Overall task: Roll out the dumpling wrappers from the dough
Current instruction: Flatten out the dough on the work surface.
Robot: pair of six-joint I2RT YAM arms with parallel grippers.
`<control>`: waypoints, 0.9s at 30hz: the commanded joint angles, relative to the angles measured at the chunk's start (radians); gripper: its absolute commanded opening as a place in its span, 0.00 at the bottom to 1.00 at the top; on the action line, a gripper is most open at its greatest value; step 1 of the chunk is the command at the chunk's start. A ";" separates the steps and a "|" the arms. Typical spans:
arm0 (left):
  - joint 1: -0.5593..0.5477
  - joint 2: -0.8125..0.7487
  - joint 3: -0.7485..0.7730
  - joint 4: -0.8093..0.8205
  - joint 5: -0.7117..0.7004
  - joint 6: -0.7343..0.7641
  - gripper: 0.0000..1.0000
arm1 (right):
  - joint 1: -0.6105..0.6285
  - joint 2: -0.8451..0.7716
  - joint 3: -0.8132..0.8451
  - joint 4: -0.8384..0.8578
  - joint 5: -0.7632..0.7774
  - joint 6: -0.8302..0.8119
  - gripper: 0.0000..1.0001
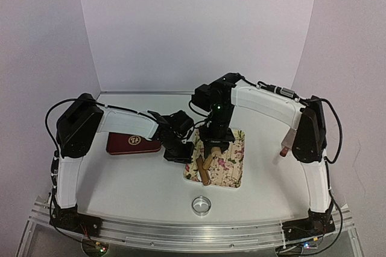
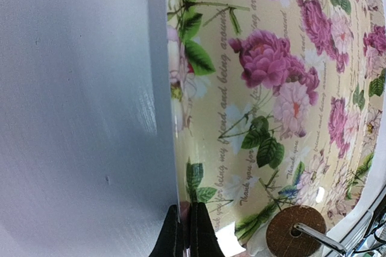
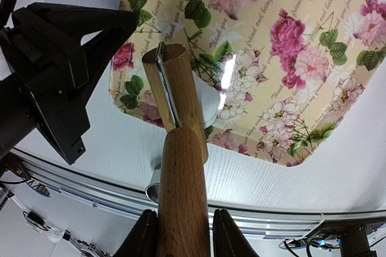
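With right pincer (image 3: 184,233) clamped on the rolling pin (image 3: 181,166), left pincer (image 2: 184,236) pinching the tray (image 2: 253,118) rim, risks skidding off the small dough (image 3: 210,103) lump if pressed off-centre.

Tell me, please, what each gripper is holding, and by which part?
The right gripper holds the wooden rolling pin by its handle, jaws closed on either side. The left gripper pinches the floral tray by its rim.

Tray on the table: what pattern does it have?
Pink roses, green leaves and script on cream; the tray shows best in left wrist view.
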 commanded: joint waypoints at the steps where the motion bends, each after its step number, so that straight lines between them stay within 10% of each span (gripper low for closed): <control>1: 0.014 -0.070 -0.028 -0.036 -0.047 0.003 0.00 | -0.042 0.139 -0.105 0.009 0.255 0.001 0.00; 27: 0.099 -0.106 -0.093 -0.026 -0.078 0.000 0.00 | -0.181 0.099 -0.262 0.003 0.327 -0.043 0.00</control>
